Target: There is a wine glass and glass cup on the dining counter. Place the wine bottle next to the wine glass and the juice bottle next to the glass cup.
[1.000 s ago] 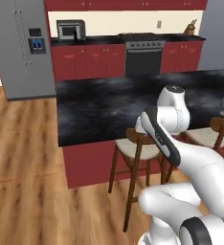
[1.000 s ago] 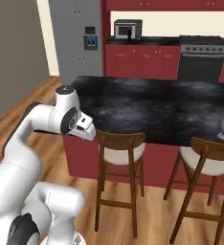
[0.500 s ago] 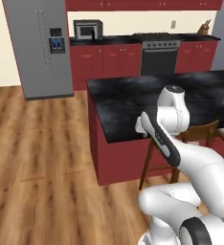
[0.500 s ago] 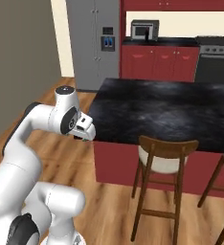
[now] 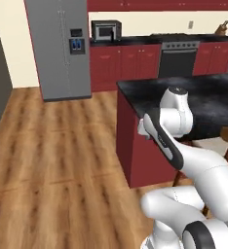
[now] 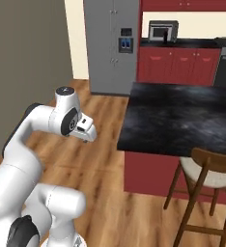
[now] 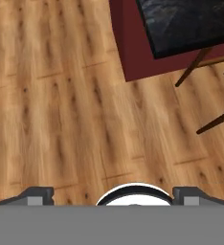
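The dining counter (image 5: 203, 99) with its black veined top and red base stands right of the arm; its near left corner also appears in the right base view (image 6: 182, 116) and at the top of the hand view (image 7: 190, 21). My gripper (image 5: 143, 129) is tucked close to the arm, beside the counter's left end and above the wood floor (image 6: 87, 130). In the hand view the gripper (image 7: 113, 194) points down at the floor, open, with nothing between its fingers. The wine glass and the glass cup are out of view; a dark bottle stands on the far worktop in front of the microwave.
A grey fridge (image 5: 57, 48) stands at the back left, a microwave (image 5: 106, 30) sits on the far worktop, and a stove (image 5: 179, 58) is set among red cabinets. A wooden stool (image 6: 209, 169) stands at the counter's near side. A dark wall (image 6: 28, 58) bounds the left.
The whole picture has slid to the right, so the camera has swung left with the base. The wine glass has left the frame. The arm keeps the same folded pose.
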